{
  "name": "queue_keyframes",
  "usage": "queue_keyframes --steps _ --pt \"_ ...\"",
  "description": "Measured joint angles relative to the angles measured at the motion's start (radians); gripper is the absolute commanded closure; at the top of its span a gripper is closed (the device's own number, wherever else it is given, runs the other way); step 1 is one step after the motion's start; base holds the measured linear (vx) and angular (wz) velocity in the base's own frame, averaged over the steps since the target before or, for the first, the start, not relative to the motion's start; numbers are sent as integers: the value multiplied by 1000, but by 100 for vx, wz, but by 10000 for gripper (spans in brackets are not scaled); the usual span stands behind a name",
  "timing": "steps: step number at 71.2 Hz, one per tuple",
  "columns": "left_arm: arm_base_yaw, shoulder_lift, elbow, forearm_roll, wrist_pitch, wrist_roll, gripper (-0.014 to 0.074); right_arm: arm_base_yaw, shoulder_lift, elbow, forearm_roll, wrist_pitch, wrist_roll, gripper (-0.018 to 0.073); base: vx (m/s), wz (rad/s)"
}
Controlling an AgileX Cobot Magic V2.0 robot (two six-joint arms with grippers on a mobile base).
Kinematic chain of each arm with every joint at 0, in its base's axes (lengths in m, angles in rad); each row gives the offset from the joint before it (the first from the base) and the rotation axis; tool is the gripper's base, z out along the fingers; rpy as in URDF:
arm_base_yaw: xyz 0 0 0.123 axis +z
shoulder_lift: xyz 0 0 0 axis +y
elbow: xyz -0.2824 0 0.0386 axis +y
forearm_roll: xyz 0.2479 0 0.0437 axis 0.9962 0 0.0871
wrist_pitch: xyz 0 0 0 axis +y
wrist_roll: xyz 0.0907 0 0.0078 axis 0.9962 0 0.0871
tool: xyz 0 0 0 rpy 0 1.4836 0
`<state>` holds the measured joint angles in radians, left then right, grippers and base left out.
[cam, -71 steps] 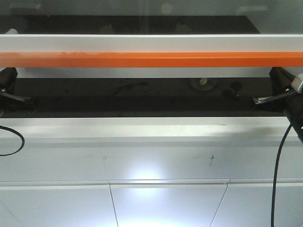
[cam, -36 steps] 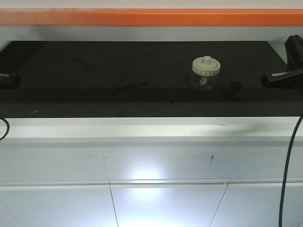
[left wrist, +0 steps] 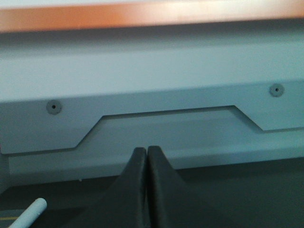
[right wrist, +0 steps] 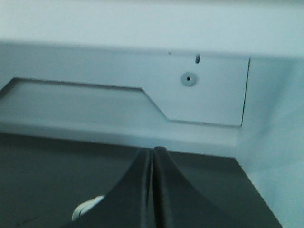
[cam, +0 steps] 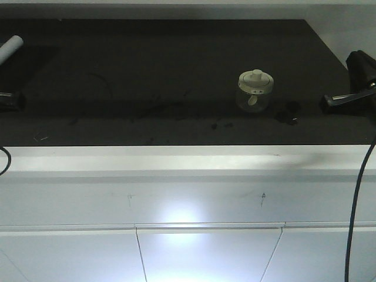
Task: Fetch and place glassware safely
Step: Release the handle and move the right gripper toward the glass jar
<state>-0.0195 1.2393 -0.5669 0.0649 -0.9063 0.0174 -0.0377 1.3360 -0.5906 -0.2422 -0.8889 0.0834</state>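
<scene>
The glassware (cam: 255,91) is a squat clear jar with a cream-white knobbed lid, standing upright on the black shelf surface (cam: 147,70), right of centre. My right gripper (cam: 336,99) hovers at the shelf's right edge, well to the right of the jar, and is shut with nothing in it. In the right wrist view its fingertips (right wrist: 153,151) press together, and a bit of the jar's lid (right wrist: 88,208) shows at lower left. My left gripper (cam: 13,100) is at the far left edge, shut and empty, its tips (left wrist: 146,149) touching.
A white tube (cam: 10,48) lies at the shelf's back left and also shows as the tube (left wrist: 29,213) in the left wrist view. Some flat dark marks are just right of the jar. An orange-edged panel (left wrist: 142,16) hangs above. A white ledge (cam: 188,158) fronts the shelf.
The orange-edged panel has gone up out of the front view, uncovering the jar and the whole black surface. Both grippers have risen a little at the shelf's sides.
</scene>
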Motion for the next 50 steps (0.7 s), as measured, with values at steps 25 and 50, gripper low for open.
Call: queue_keyframes --steps 25,50 --pt "0 -165 0 0 337 -1 603 0 -129 0 -5 198 9 560 0 0" --pt "0 -431 3 0 722 -2 603 0 -279 0 -71 400 86 560 0 0"
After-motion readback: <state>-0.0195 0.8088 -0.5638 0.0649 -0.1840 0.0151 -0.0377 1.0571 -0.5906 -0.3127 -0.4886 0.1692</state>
